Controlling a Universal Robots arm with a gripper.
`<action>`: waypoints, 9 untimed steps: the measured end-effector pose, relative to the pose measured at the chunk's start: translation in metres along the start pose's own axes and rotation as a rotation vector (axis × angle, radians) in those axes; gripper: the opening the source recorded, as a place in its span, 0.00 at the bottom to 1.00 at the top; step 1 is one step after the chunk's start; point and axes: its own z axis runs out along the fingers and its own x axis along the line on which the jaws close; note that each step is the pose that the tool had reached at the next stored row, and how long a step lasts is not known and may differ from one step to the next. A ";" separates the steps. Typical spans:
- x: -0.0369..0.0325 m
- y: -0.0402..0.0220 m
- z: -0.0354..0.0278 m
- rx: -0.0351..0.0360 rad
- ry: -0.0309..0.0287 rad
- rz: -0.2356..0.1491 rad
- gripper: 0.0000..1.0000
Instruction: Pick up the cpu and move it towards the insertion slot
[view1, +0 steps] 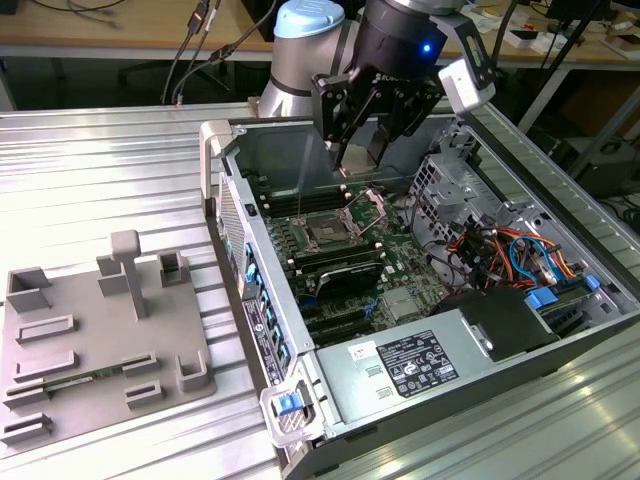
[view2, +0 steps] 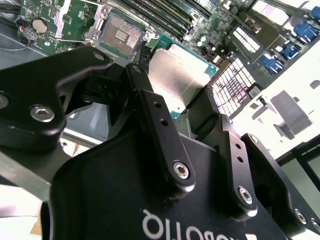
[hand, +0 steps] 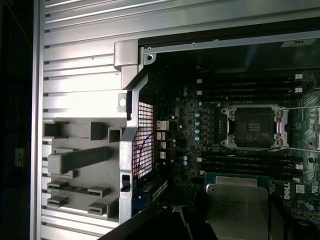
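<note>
End effector (view2: 187, 107) clamps cpu (view2: 181, 75) w/ both fingers, above insertion slot (view2: 119, 35); cpu's lower edge hidden behind fingers (view2: 155, 125) in second wrist view.

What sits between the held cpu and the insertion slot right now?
In the first wrist view, long black memory slots cross the board between the cpu and the insertion slot.

I held the cpu (view2: 182, 75) clamped between my fingers (view2: 150, 107), a flat square chip with a silvery metal top and a thin green rim (hand: 237, 205), raised above the board. The insertion slot (view1: 328, 232) lay open on the green motherboard below, its dark centre (hand: 254, 127) ringed by a shiny metal frame, seemingly empty. The chip hung near it, not touching.
</note>
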 end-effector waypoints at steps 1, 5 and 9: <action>0.0000 0.0002 0.0000 0.0000 0.0000 0.000 0.55; 0.0000 0.0012 0.0000 -0.0001 0.0000 0.000 0.55; 0.0000 0.0023 0.0001 -0.0001 0.0000 0.000 0.55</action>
